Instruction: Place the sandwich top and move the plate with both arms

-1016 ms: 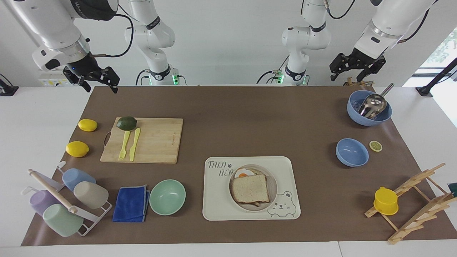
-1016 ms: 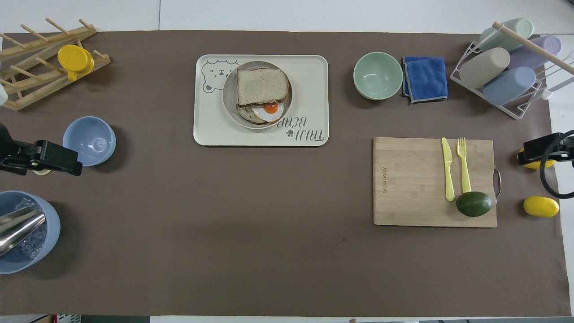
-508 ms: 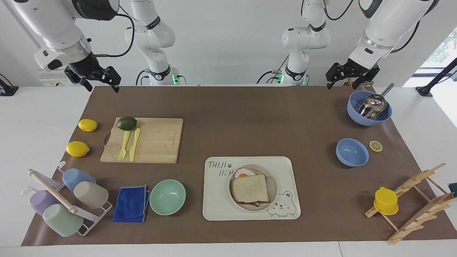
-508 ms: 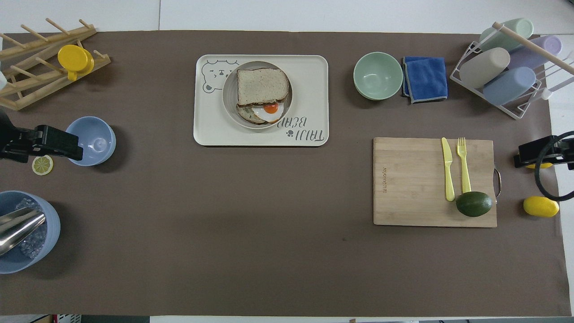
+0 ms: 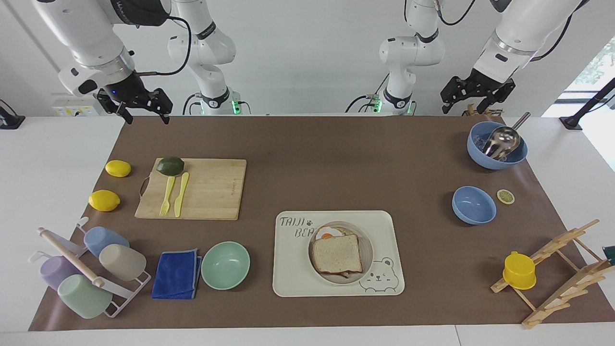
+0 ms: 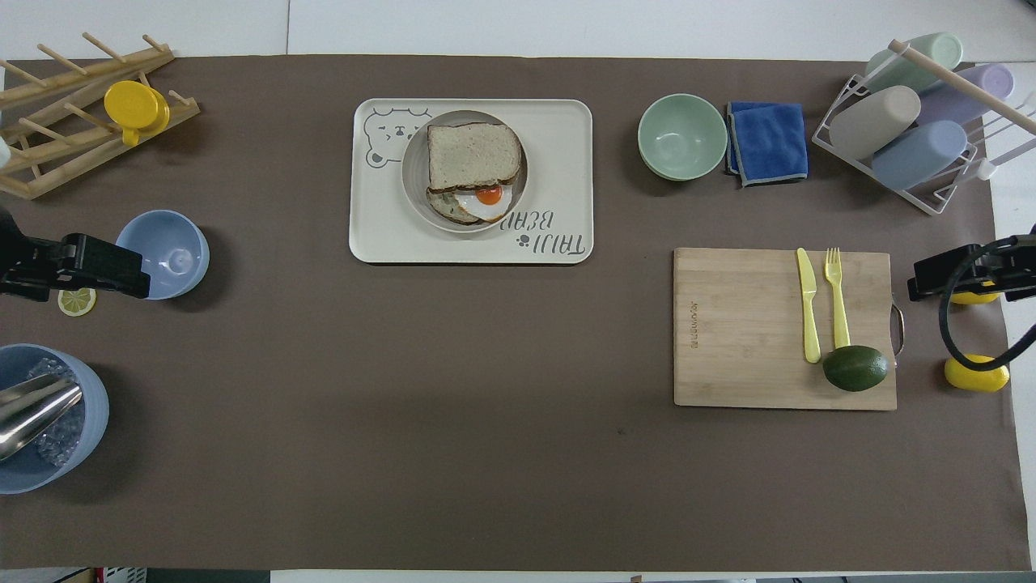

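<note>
The sandwich top [image 5: 336,253] is a plain tan bread slice lying on the round cream plate [image 5: 369,250]. It partly covers a toast slice with a fried egg [image 5: 327,235]. In the overhead view the sandwich top [image 6: 472,154] leaves the egg [image 6: 488,194] showing on the plate [image 6: 411,174]. My right gripper [image 5: 146,115] is open and empty, up in the air at the right arm's end, beside the cutting board [image 6: 753,324] in the overhead view [image 6: 931,279]. My left gripper [image 5: 468,102] is open and empty, up by the small blue bowl [image 5: 497,146]; it also shows in the overhead view [image 6: 97,265].
The plate sits on the "Taiji Bear" tray [image 5: 293,269]. A mint bowl [image 5: 225,265] and blue cloth [image 5: 177,274] lie beside the tray. A small blue bowl [image 5: 473,205], lemon slice [image 5: 505,196], two lemons [image 5: 104,200], cup rack [image 5: 91,271] and wooden rack [image 5: 562,269] stand at the table's ends.
My right gripper has moved a little toward the table's middle, nearer the cutting board. My left gripper has shifted only slightly. The sandwich and plate have not moved.
</note>
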Available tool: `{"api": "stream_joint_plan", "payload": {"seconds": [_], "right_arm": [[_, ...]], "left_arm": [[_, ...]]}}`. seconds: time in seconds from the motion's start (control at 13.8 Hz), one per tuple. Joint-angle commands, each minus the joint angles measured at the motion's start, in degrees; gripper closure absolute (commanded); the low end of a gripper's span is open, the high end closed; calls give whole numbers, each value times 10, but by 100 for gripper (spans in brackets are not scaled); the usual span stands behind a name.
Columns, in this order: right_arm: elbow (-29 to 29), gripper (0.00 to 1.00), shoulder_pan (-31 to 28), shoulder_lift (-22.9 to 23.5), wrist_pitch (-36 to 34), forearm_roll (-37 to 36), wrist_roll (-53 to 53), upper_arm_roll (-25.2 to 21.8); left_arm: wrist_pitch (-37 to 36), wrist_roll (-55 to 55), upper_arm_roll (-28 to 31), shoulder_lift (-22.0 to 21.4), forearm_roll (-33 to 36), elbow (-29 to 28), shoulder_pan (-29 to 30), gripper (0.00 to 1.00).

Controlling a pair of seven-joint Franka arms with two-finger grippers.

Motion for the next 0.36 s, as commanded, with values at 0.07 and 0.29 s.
{"api": "stream_joint_plan", "payload": {"seconds": [0.07, 0.29], "right_arm": [[5, 0, -4, 3, 18, 13, -11, 1], [5, 0, -4, 3, 18, 14, -11, 1]], "left_arm": [[5, 3, -4, -16, 12, -18, 7, 0], [49, 4, -3, -19, 12, -55, 7, 0]]}}
